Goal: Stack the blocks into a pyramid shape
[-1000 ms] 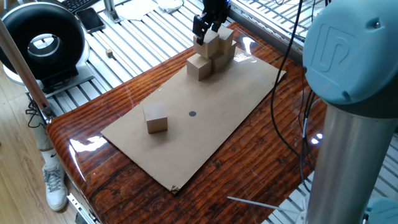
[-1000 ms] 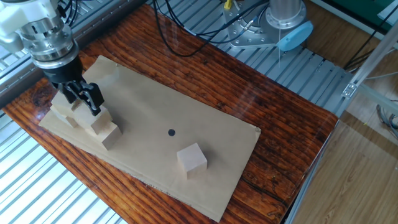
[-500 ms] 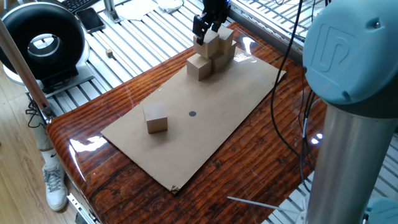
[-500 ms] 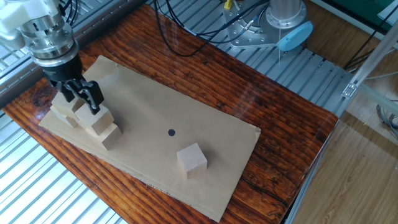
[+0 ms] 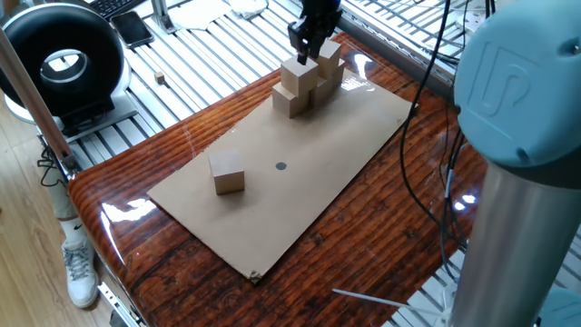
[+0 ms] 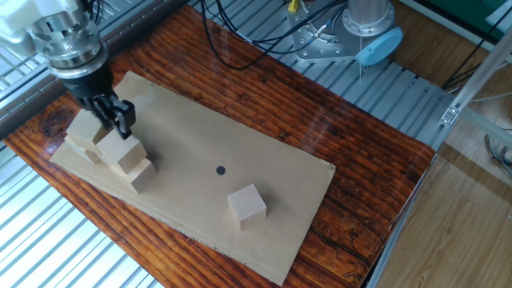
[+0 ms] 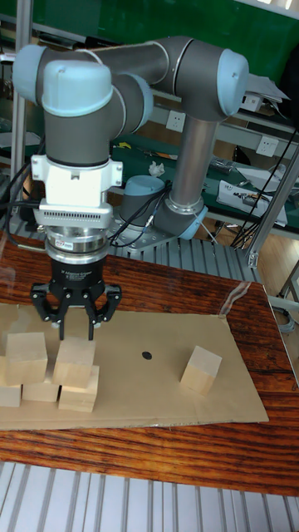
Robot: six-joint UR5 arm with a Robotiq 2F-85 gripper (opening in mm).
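Note:
Several tan wooden blocks form a pile [image 5: 304, 77] at the far end of a cardboard sheet [image 5: 345, 154]: a bottom row with two blocks on top. In the tall fixed view the right upper block [image 7: 75, 360] rests on a lower one [image 7: 80, 393], and the left upper block [image 7: 26, 356] stands beside it. My gripper [image 7: 75, 331] hangs just above the right upper block, open and holding nothing; it also shows over the pile [image 6: 112, 152] as the gripper [image 6: 117, 120]. A lone block [image 5: 227, 173] [image 6: 246, 205] [image 7: 201, 370] sits apart on the sheet.
A black dot [image 5: 280, 166] marks the sheet's middle. The glossy wooden table [image 5: 390, 245] is ringed by metal slats. A black round device [image 5: 59, 59] and a tiny tan cube [image 5: 160, 79] lie off the table. The arm's base [image 6: 364, 24] stands behind the table.
My gripper has drawn its fingers closer together above the right upper block, which stays on the pile. The fingers hang above its top. The lone block has not moved.

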